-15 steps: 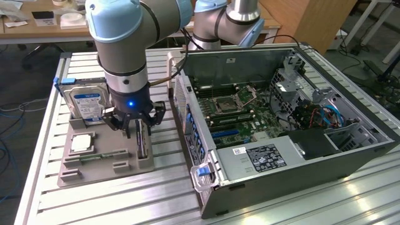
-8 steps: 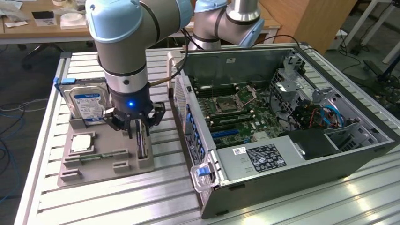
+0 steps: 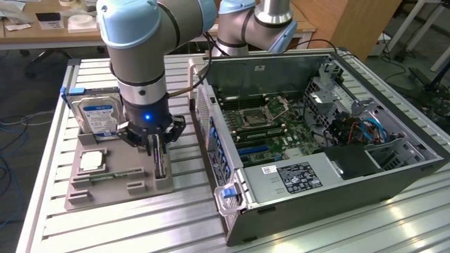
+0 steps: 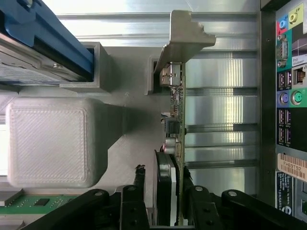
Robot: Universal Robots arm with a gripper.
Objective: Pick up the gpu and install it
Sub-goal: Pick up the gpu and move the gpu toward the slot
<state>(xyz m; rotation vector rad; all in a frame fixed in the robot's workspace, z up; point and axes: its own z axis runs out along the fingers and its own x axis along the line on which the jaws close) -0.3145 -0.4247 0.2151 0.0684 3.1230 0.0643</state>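
One slatted metal worktop (image 3: 140, 226) carried the work. Behind it stood a wooden worktop (image 3: 42, 36) strewn with small items, and blue cables (image 3: 8, 158) lay on the floor. On the metal slats sat one grey fixture (image 3: 116, 158) and, toward the exterior view's right, one open computer case (image 3: 338, 196). The fixture held one hard drive (image 3: 98, 117), one memory stick (image 3: 105, 178) and one gpu (image 3: 162, 167), which stood edge-on in its slot. The end effector (image 3: 156, 153) straddled the gpu with its fingers apart, a sliver of fixture showing beside one finger.
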